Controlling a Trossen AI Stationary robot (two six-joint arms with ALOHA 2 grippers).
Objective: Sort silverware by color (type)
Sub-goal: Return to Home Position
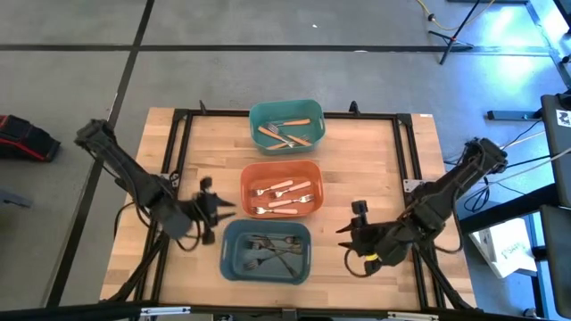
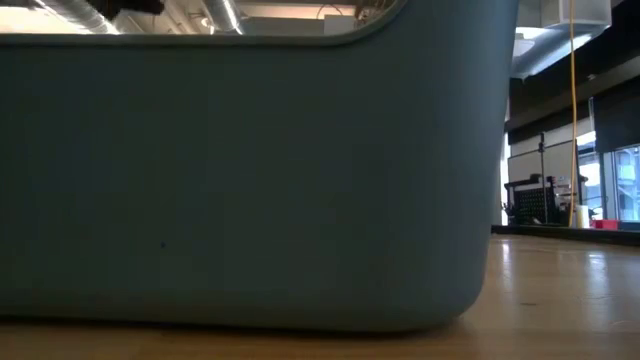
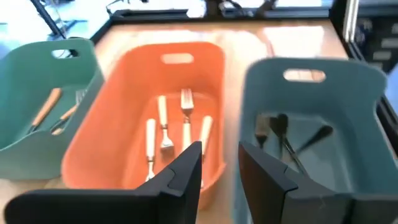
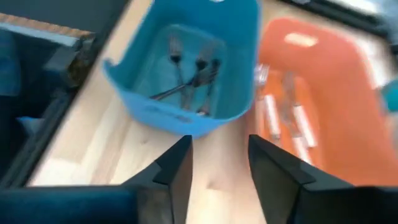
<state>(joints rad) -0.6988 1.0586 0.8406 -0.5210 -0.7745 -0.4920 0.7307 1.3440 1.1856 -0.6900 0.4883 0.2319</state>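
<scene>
**Forks sorted into three bins; both grippers empty beside the blue bin**

The silverware is kept apart by type, one kind to each bin, so that the colours are not mixed. The brown-handled forks (image 1: 287, 135) are laid in the teal bin (image 1: 285, 104) at the far end of the row. The cream-handled forks (image 1: 284, 198) are gathered in the orange bin (image 1: 280, 166) in the middle. The dark metal forks (image 1: 272, 251) are heaped in the blue bin (image 1: 227, 260) nearest the front edge. No fork is seen on the bare table (image 1: 375, 160), so the sorting is judged complete, with only the retreat of the arms left.

The left gripper (image 3: 221, 152) is held raised just left of the blue bin and aimed across the bins. Its fingers are spread apart and nothing is gripped. The right gripper (image 4: 221, 143) is held near the blue bin's right side, over bare wood, likewise parted and empty. Both arms are folded at the elbow, reaching in from the table's side edges.
</scene>
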